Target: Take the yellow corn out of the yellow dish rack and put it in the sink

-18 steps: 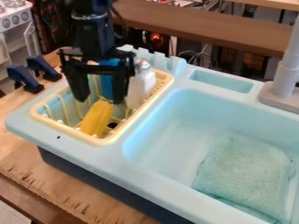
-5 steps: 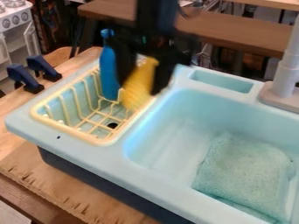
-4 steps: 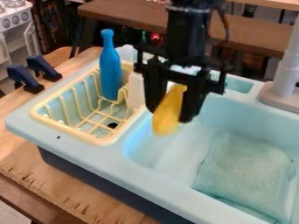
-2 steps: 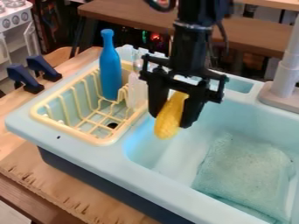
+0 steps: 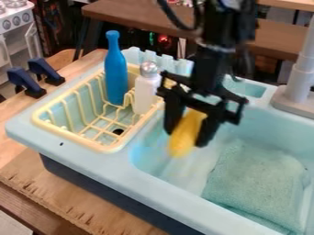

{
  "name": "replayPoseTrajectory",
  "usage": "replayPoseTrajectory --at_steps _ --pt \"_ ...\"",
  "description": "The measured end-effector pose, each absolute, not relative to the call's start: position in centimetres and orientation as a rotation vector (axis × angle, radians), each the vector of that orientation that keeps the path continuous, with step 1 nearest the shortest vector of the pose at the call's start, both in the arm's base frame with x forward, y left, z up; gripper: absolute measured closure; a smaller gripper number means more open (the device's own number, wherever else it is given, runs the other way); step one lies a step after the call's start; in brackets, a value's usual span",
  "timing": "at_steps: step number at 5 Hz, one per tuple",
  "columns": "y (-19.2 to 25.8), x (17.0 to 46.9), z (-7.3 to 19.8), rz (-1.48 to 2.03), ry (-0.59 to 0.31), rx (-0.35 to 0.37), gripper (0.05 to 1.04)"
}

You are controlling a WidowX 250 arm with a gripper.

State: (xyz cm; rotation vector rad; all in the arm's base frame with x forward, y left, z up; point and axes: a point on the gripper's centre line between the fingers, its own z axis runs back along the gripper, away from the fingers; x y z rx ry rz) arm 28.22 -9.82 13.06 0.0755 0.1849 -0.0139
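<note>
wooden worktop point(image 5: 67, 197) is what we see nearest to us, and the light blue toy sink point(image 5: 165, 199) stands on it. toward the near right, a pale green cloth point(image 5: 255, 186) lies in the basin. over the left part of this basin we find the black gripper point(image 5: 186, 137). its jaws are clamped on the yellow oblong toy point(image 5: 182, 146), one at each side, and this toy hangs with its lower end tilted to the left. to the left of it we see the cream dish rack point(image 5: 101, 147), set in the sink. inside the rack, at its right side, stands a white shaker point(image 5: 144, 94) with a silver top, and just beside it, upright, a blue bottle point(image 5: 114, 73). at the far right rises the grey faucet point(image 5: 301, 75). behind all of these we notice a brown bench point(image 5: 135, 18).
</note>
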Motion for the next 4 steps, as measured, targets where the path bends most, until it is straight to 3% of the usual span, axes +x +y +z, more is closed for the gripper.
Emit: replayPoseTrajectory --at_steps 2,3,4 --pt "-9.3 28.8 10.8 0.014 0.21 0.091 0.414" --pt "-9.1 28.7 9.8 0.042 0.249 0.12 0.345" --pt "-8.7 29.0 9.8 0.065 0.241 0.116 0.098"
